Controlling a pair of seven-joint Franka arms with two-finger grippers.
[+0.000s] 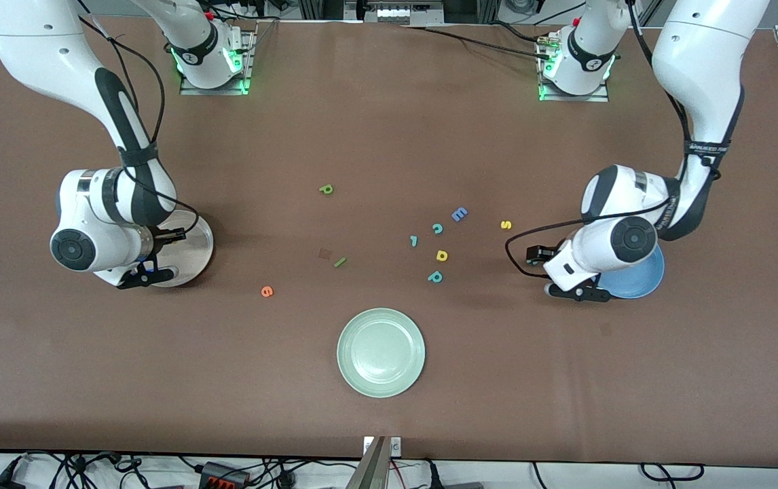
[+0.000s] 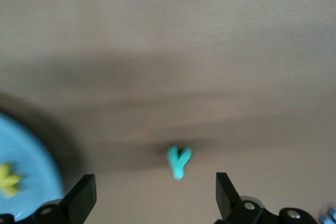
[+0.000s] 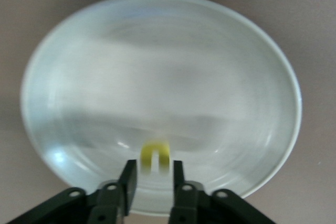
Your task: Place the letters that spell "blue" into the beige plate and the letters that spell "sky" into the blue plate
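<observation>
A brown table [image 1: 389, 122] fills the front view under even light. Past its near edge, black cables [image 1: 77, 468] lie on a white floor [image 1: 565, 475], with a metal bar [image 1: 374, 465] at the middle.
</observation>
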